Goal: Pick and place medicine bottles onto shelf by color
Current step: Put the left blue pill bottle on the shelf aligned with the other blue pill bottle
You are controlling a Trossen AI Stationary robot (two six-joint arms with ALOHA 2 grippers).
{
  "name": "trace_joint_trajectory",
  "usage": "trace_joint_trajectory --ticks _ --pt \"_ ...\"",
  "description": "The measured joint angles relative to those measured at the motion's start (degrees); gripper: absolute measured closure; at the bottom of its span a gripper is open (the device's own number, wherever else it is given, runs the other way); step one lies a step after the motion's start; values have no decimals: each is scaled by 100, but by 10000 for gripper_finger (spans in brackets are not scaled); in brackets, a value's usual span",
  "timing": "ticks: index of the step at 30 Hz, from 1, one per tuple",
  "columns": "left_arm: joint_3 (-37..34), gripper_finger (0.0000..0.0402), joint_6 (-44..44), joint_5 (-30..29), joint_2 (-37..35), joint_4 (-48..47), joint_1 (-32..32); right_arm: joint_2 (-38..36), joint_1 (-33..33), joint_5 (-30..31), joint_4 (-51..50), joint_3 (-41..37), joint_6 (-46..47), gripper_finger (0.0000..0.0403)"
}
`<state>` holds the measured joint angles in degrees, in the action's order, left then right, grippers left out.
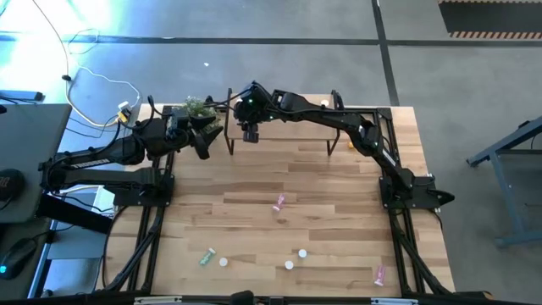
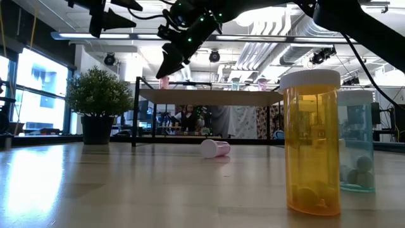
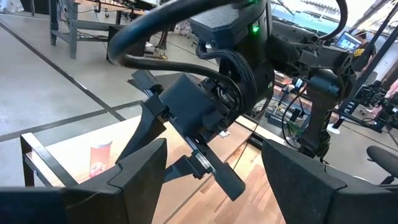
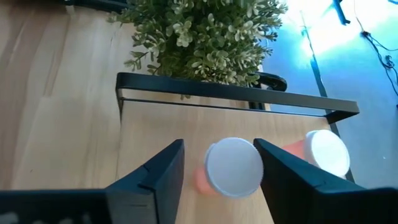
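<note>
The shelf [image 1: 296,140] stands at the table's far side. My right gripper [image 1: 249,134] hovers over the shelf's left end, open and pointing down. Its fingers stand on either side of an upright pink bottle with a white cap [image 4: 231,167], just above it in the low view [image 2: 164,82]. A second pink bottle [image 4: 324,152] stands beside it on the shelf. My left gripper [image 1: 205,144] is open and empty, raised just left of the shelf. More bottles lie on the table: a pink one [image 1: 279,203], a green one [image 1: 207,256] and another pink one [image 1: 379,274].
A potted plant [image 1: 196,108] stands beside the shelf's left end. An orange bottle [image 2: 311,145] and a pale green one [image 2: 357,142] stand upright near the table's front edge. Both have white caps [image 1: 301,252]. Other bottles [image 2: 235,83] stand further right along the shelf.
</note>
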<state>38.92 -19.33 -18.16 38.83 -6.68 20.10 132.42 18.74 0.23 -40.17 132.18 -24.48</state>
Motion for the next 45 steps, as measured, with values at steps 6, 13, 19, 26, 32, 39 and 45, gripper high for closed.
trace_joint_trajectory --ticks 6,13,19,26,32,39,45 --pt "0 147 0 0 0 0 0 0 0 0 23 4 26 218" --pt "0 147 -1 -1 0 0 0 0 18 0 84 7 140 217" --pt "0 147 0 -1 0 0 0 0 63 -2 132 7 216 217" --pt "0 147 0 -1 0 0 0 -4 63 -24 143 7 216 217" --pt "0 147 0 -1 0 0 0 -50 70 -26 148 7 214 217" --pt "0 147 37 -23 0 0 2 -246 116 -74 189 17 355 217" --pt "0 147 192 -25 2 0 0 -511 116 -89 81 17 769 217"
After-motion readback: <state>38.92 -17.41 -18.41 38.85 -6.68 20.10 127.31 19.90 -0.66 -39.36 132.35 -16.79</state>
